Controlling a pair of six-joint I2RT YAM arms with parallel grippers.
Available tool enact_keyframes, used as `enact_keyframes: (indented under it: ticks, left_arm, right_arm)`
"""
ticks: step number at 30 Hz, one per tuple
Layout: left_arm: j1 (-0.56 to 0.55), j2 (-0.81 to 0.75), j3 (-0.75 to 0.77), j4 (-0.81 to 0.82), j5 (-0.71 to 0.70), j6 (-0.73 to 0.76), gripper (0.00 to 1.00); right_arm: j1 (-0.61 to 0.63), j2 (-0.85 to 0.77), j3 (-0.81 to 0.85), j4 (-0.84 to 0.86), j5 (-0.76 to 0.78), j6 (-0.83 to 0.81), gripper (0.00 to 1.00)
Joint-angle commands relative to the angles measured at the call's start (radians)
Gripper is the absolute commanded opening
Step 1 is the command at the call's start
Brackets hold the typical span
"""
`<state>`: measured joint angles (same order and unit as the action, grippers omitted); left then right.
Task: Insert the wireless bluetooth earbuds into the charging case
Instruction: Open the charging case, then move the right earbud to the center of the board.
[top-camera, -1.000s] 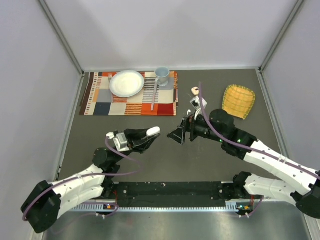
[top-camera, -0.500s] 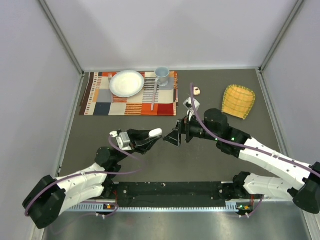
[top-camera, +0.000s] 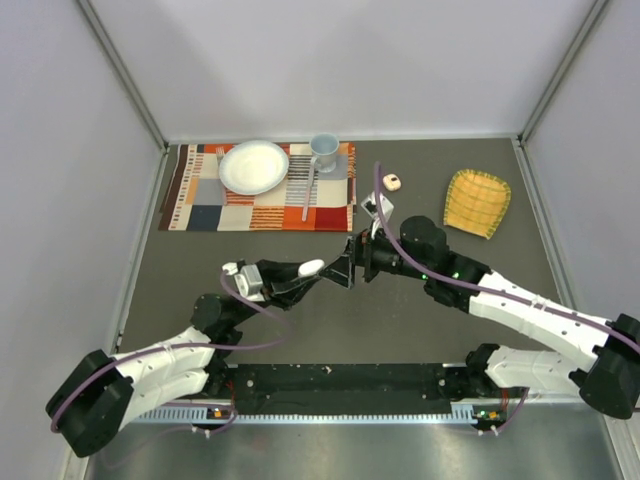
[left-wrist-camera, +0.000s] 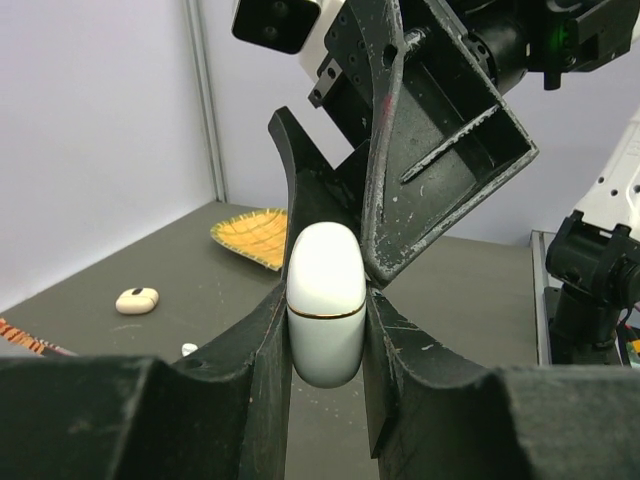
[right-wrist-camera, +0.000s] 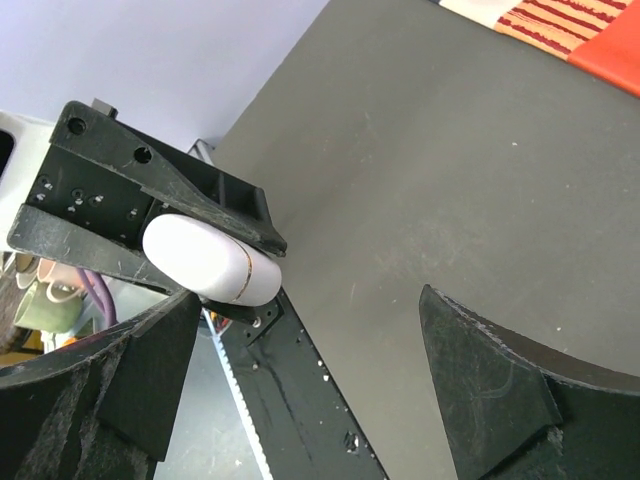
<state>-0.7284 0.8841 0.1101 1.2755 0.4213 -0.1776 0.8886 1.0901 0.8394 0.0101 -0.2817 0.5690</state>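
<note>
The case is sitting upright between the pads of the left gripper, which is pinching its lower half. In the top view it is hanging above the table just left of centre. Its seam is showing shut, so nothing is going in yet.

The biggest risk is lying with the right gripper. Its fingers are standing spread wide, and at mid-frame in the left wrist view they are crowding the case's domed top, one finger touching or nearly touching its upper right shoulder. In the right wrist view the case is sitting at the left of the frame, close to one finger and well apart from the other, so the approach is looking off-centre. Closing or pushing from there is likely to be levering the shell sideways rather than lifting the lid.

Next is the left gripper's hold. The shell is looking smooth and rounded, with only two narrow pads squeezing it. A side load could be twisting it in the pads or squirting it out onto the table.

Smaller: a second case is lying at the left edge of the left wrist view, well apart from both grippers, and could be mistaken for the target.

Smallest: a white speck just below and right of it may be an earbud, but it is too small to tell. Neither gripper is carrying a bud, and with both busy at the case, neither is free for fetching one.
</note>
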Motion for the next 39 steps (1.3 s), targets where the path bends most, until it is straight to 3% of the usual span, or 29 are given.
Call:
enact_keyframes:
  ticks: [1, 10, 18, 24, 26, 28, 32, 33, 35, 39]
  left_arm:
    - [-0.008, -0.005, 0.0, 0.173, 0.082, -0.003, 0.0]
    - [-0.008, -0.011, -0.007, 0.159, 0.126, 0.007, 0.0]
    - [-0.008, -0.095, -0.044, 0.095, 0.062, 0.038, 0.0]
    - [-0.008, -0.183, -0.069, 0.022, 0.001, 0.064, 0.0]
    - [-0.006, -0.212, -0.073, 0.002, -0.007, 0.066, 0.0]
    - [-0.008, -0.244, -0.076, -0.03, -0.016, 0.067, 0.0]
    - [-0.008, -0.306, -0.092, -0.079, -0.033, 0.063, 0.0]
    - [-0.008, -0.319, -0.095, -0.09, -0.036, 0.061, 0.0]
    - [-0.008, -0.365, -0.104, -0.128, -0.045, 0.059, 0.0]
    - [-0.008, -0.454, -0.105, -0.214, -0.061, 0.075, 0.0]
  right_arm:
    - [0.01, 0.007, 0.046, 0.03, 0.119, -0.003, 0.9]
    - [0.01, 0.024, 0.151, 0.051, 0.102, -0.031, 0.92]
    - [0.012, 0.062, 0.188, 0.085, 0.029, -0.015, 0.92]
    - [0.007, 0.016, 0.198, 0.05, 0.134, -0.101, 0.98]
    - [0.001, 0.005, 0.204, -0.007, 0.243, -0.144, 0.99]
    - [-0.037, 0.001, 0.223, -0.089, 0.365, -0.147, 0.99]
    - [-0.206, 0.002, 0.222, -0.263, 0.432, -0.039, 0.99]
    - [-0.299, 0.004, 0.211, -0.312, 0.426, -0.018, 0.99]
    - [-0.388, 0.017, 0.175, -0.335, 0.36, 0.034, 0.99]
    - [-0.528, 0.031, 0.109, -0.38, 0.388, 0.074, 0.99]
